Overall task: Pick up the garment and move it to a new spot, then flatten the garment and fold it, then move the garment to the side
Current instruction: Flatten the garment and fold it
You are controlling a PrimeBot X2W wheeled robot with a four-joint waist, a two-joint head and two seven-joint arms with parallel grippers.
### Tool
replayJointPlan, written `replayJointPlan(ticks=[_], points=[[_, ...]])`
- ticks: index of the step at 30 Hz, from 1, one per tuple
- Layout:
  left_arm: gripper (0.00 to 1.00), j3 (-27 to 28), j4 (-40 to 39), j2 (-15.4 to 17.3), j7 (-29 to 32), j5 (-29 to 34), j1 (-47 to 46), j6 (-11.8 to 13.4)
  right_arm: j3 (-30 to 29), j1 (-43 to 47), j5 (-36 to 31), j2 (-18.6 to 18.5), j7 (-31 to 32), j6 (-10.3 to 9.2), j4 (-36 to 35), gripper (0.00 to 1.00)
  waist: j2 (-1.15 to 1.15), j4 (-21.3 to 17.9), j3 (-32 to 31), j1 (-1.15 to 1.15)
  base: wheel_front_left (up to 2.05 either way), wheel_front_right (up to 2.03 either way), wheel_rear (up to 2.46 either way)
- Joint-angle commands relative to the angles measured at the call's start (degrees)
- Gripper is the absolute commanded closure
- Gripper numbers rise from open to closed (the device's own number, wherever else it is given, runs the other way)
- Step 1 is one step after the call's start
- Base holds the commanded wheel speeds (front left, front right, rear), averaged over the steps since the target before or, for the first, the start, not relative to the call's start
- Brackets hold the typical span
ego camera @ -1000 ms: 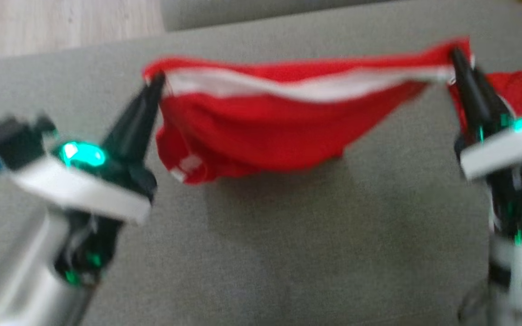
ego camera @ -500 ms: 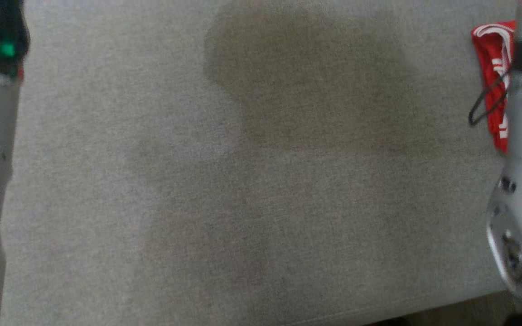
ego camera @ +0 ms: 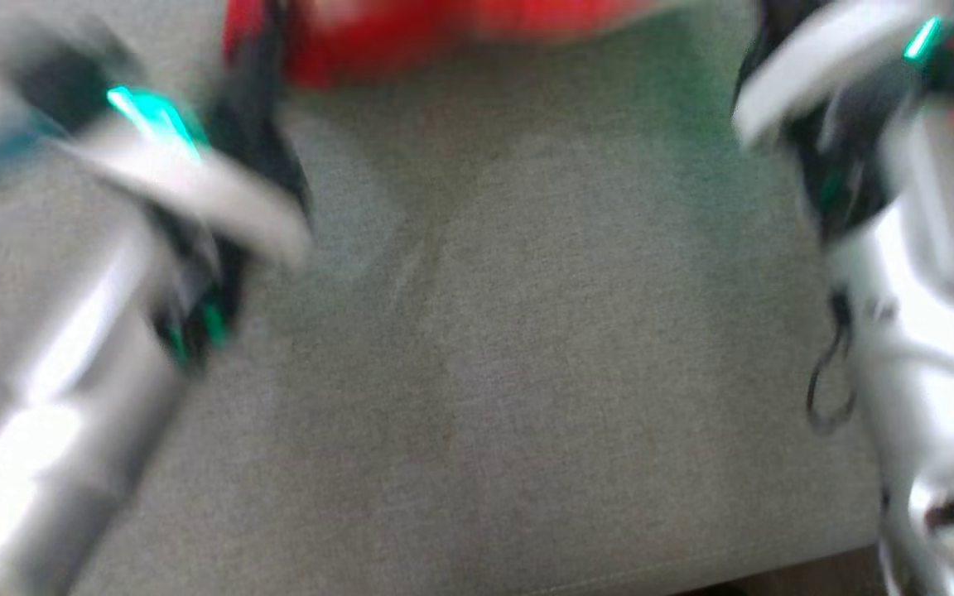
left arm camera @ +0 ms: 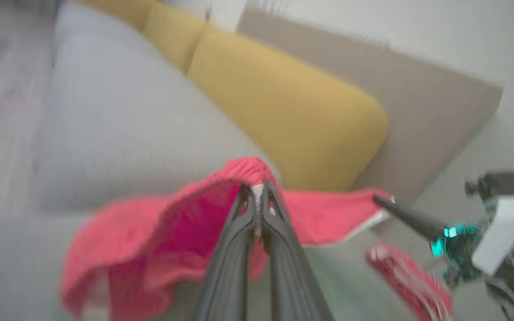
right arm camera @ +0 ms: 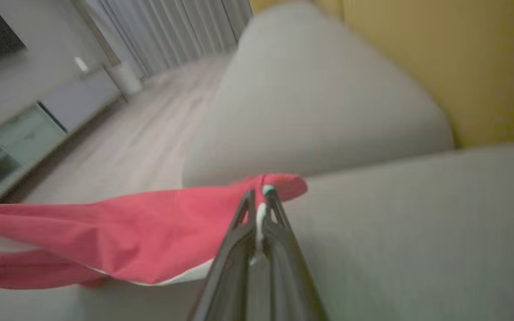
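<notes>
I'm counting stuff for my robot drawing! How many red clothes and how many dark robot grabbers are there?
Red fabric garments: 2 (red garment with white trim held up between both grippers; second red garment lying on the grey sofa seat)
Dark two-fingered grippers: 2 (left gripper, right gripper, both shut on that garment)
Total: 4

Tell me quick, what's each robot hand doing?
Left gripper: shut on the red garment.
Right gripper: shut on the red garment too.

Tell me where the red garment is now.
At the top of the head view, the red garment hangs stretched between the left claw and right claw, which both pinch it, above the grey sofa seat.
</notes>
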Motion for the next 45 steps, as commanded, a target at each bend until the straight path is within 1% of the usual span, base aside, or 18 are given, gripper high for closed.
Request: replayJointPlan(ticks=[1,4,6,7,8,10,11,15,19,21,23,25,28,31,33,37,40,45], points=[[1.0,-2.0,-3.2,4.1,3.4,-2.9,2.7,-0.3,1.4,2.8,0.9,0.0,3.6,0.39,-2.8,1.0,0.0,0.1,-1.6,0.0,0.0,0.0,0.0],[1.0,-6.3,-7.1,5.8,6.0,-8.7,10.7,-0.3,0.0,11.4,2.7,-1.5,9.1,0.39,-6.0,1.0,0.0,1.4,-4.4,0.0,0.0,0.0,0.0],[1.0,-8.6,-9.7,7.6,7.7,-10.5,15.6,-0.3,-1.4,17.5,2.4,-2.5,13.0,0.39,-9.1,1.0,0.0,2.2,-6.2,0.0,0.0,0.0,0.0],[1.0,-10.2,-12.5,8.9,8.7,-12.2,20.3,0.0,-3.1,23.7,1.1,-3.3,17.2,0.39,-12.9,1.0,0.0,3.0,-8.2,0.0,0.0,0.0,0.0],[1.0,-10.8,-14.4,9.5,9.2,-13.2,22.6,0.5,-4.5,26.9,0.2,-3.4,19.1,0.39,-15.4,1.0,0.0,3.4,-9.2,0.0,0.0,0.0,0.0],[1.0,-11.6,-18.2,10.9,9.9,-14.8,26.6,2.4,-7.8,33.2,-2.1,-3.0,22.9,0.39,-21.0,1.0,0.0,4.1,-10.8,0.0,0.0,0.0,0.0],[1.0,-11.6,-18.2,10.9,9.9,-14.8,26.6,2.4,-7.8,33.2,-2.1,-3.0,22.9,0.39,-21.0,1.0,0.0,4.1,-10.8,0.0,0.0,0.0,0.0],[1.0,-12.6,-26.7,14.9,10.8,-15.9,33.3,8.3,-14.1,45.3,-7.0,-0.1,31.6,0.39,-34.2,1.0,0.0,5.1,-12.9,0.0,0.0,0.0,0.0],[1.0,-13.3,-35.8,18.2,11.4,-18.2,39.6,13.9,-17.7,55.7,-10.1,2.4,40.7,0.39,-47.9,1.0,0.0,5.5,-13.4,0.0,0.0,0.0,0.0],[1.0,-13.5,-39.6,19.0,11.0,-19.1,42.1,15.8,-19.5,59.0,-11.0,3.0,43.2,0.39,-54.0,1.0,0.0,5.7,-13.2,0.0,0.0,0.0,0.0],[1.0,-13.6,-41.3,19.2,10.4,-18.8,43.4,17.9,-20.7,60.1,-12.2,3.3,44.0,0.39,-58.6,1.0,0.0,5.9,-12.9,0.0,0.0,0.0,0.0],[1.0,-13.3,-41.9,18.2,9.3,-18.6,43.5,18.4,-20.8,59.8,-12.4,3.4,44.6,0.39,-60.6,1.0,0.0,6.2,-12.4,0.0,0.0,0.0,0.0],[1.0,-12.4,-40.6,15.8,7.9,-17.6,41.3,18.3,-18.7,56.5,-11.4,3.5,44.9,0.39,-60.3,1.0,0.0,6.5,-11.4,0.0,0.0,0.0,0.0],[1.0,-10.6,-37.4,13.0,6.9,-17.2,37.7,17.8,-15.7,50.5,-11.4,3.5,44.7,0.39,-57.4,1.0,0.0,7.1,-10.3,0.0,0.0,0.0,0.0],[1.0,-9.5,-35.0,11.2,6.3,-17.2,35.3,17.4,-13.8,45.2,-11.9,3.5,44.1,0.39,-54.5,1.0,0.0,7.5,-9.5,0.0,0.0,0.0,0.0],[1.0,-7.2,-30.1,8.9,4.8,-17.1,31.6,17.0,-10.6,34.8,-12.4,3.4,42.6,0.39,-48.1,1.0,0.0,8.8,-7.7,0.0,0.0,0.0,0.0],[1.0,-5.9,-26.4,7.5,3.9,-17.0,29.4,16.6,-9.5,28.4,-13.2,2.9,41.3,0.39,-42.8,1.0,0.0,10.1,-6.5,0.0,0.0,0.0,0.0],[1.0,-4.8,-20.3,4.5,2.5,-16.8,25.5,14.7,-9.2,19.9,-14.5,2.0,37.5,0.39,-34.1,1.0,0.0,12.4,-4.2,0.0,0.0,0.0,0.0]])
